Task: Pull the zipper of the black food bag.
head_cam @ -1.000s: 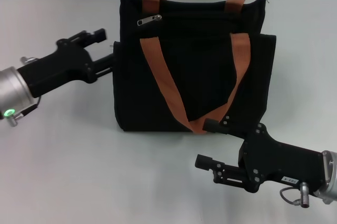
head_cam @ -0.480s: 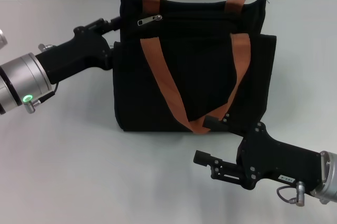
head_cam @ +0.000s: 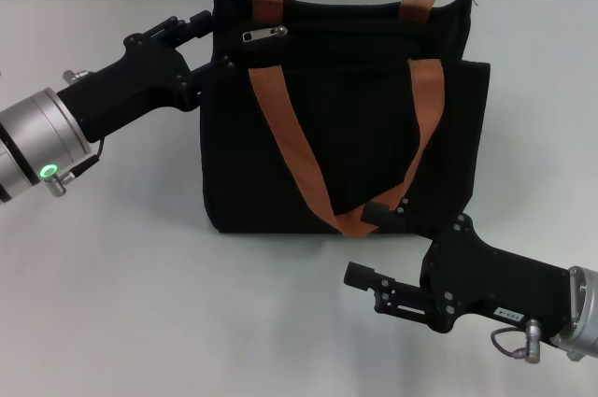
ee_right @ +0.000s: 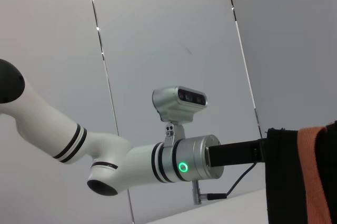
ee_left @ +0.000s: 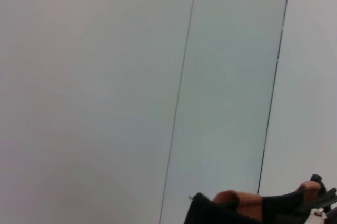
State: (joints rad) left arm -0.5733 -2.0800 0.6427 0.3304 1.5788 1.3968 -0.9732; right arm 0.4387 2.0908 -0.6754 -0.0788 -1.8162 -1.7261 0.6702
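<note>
Your left gripper (head_cam: 207,40) has its jaws spread apart at the bag's upper left corner, one finger (head_cam: 192,23) reaching to the top edge and the other touching the side wall a little lower. Nothing is held between them. The zipper (head_cam: 264,35), a small silver pull tab, lies on the black zip line at about 3 o'clock from those jaws, close by but apart from them, just beside the back strap's top loop. From the jaws, the left arm (head_cam: 89,117) runs back toward 8 o'clock over the table (head_cam: 112,285), a green light lit on its silver wrist.

Your right gripper (head_cam: 366,246) sits at the bag's lower edge, near 5 o'clock from the bag's centre. Its jaws are open and empty: one finger lies against the foot of the bag where the orange-brown strap bends in a V, the other points out over the table toward 9 o'clock.

The black food bag (head_cam: 360,117) stands upright at the middle of the table, toward its far side, front pocket facing you, one strap draped down its front.

The right wrist view shows the left arm's wrist against the edge of the bag.
</note>
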